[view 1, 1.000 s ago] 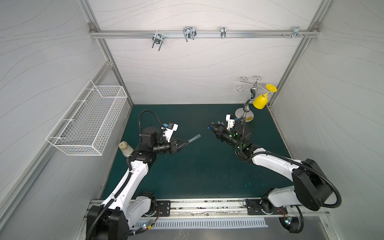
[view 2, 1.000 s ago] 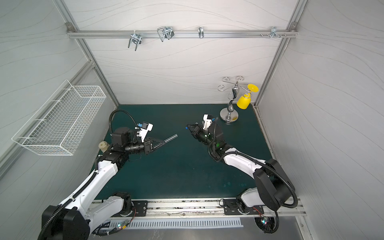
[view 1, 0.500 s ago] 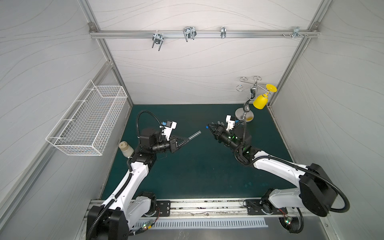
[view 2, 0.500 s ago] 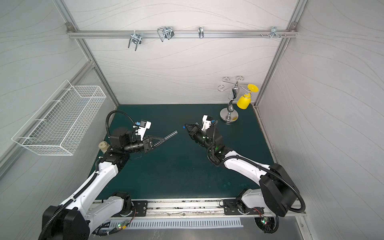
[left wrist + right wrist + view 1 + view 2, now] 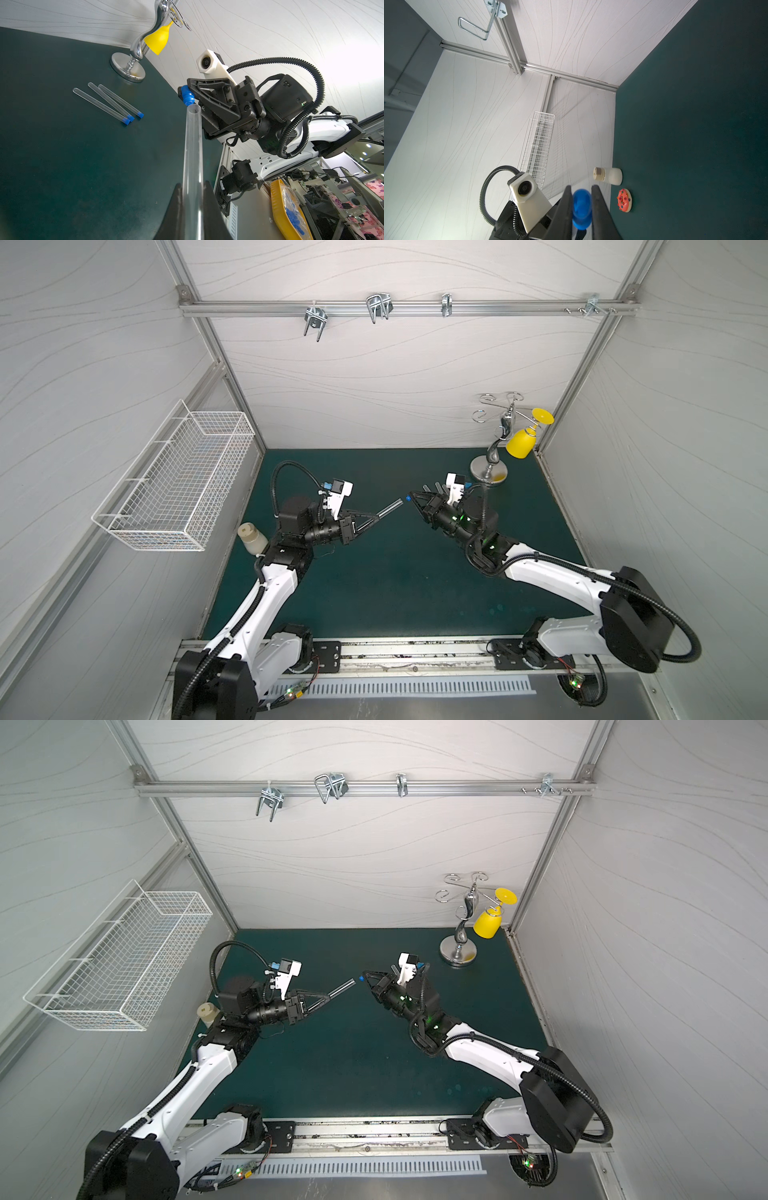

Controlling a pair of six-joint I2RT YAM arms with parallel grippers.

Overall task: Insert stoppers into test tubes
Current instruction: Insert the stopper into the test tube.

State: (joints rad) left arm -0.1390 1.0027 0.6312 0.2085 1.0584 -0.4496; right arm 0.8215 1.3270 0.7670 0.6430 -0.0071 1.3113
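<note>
Clear tube (image 5: 192, 145), base cut off, blue stopper (image 5: 581, 200), half hidden

One slender clear test tube (image 5: 192, 155), clamped by its lower part in the left gripper (image 5: 192, 184), raised off the desk (image 5: 62, 166) and slanting, open mouth unplugged and aimed at a stubby, ribbed, bright blue stopper (image 5: 187, 97). That stopper pinched in the tips of the right gripper (image 5: 581, 188), just beside the tube's mouth, a small gap showing in both top views. Three more clear test tubes (image 5: 111, 101) flat on the dark green desk, side by side and nearly parallel, rounded ends together, mouths already plugged with blue stoppers (image 5: 131, 118).
</note>
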